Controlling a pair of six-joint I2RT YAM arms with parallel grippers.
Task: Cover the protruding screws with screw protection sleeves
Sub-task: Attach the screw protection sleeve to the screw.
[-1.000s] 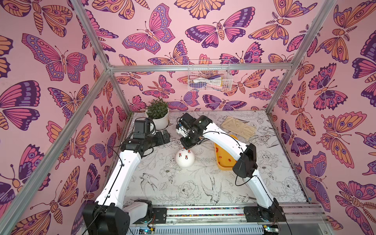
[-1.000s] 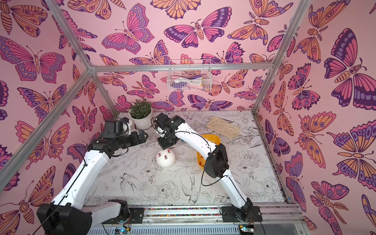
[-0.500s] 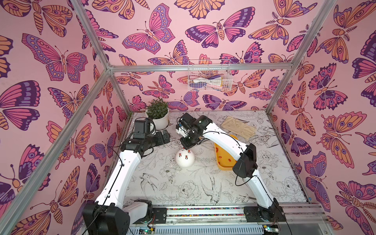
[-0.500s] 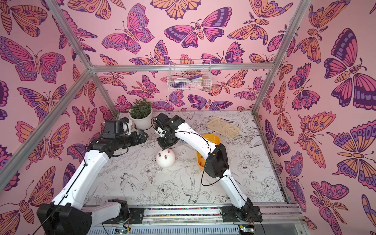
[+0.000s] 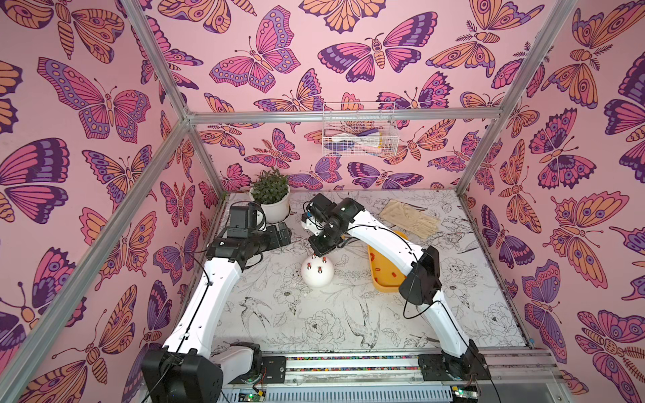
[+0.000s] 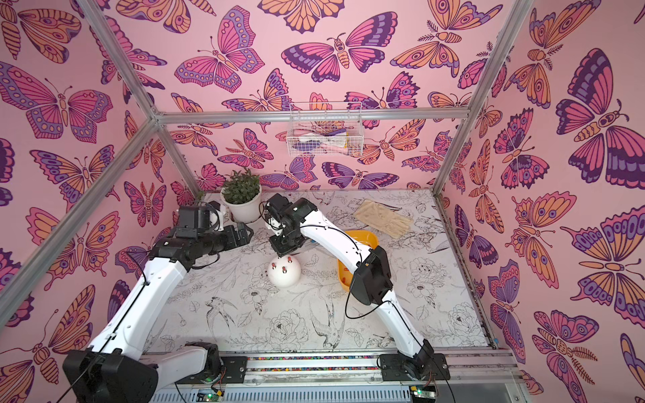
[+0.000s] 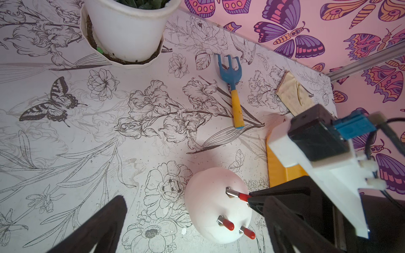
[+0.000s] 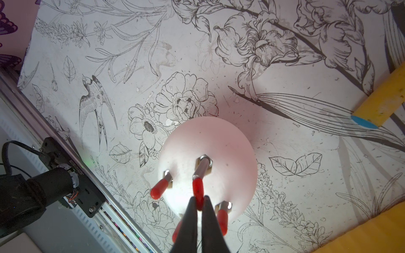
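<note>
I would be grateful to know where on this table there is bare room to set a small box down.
Bare: the table in front, between the white dome and the front rail, and the stretch right of the yellow tray. Crowded: the dome, where the right pincer pinches a sleeve, and the back with pot, rake, gloves.

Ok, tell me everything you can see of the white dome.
The dome is white, smooth, matte, egg-like, resting on the floral table beside the yellow tray. Four metal studs with hex nuts at their bases stick up from its top, each capped by a red sleeve. The right gripper pinches one sleeve; nothing else touches it.
</note>
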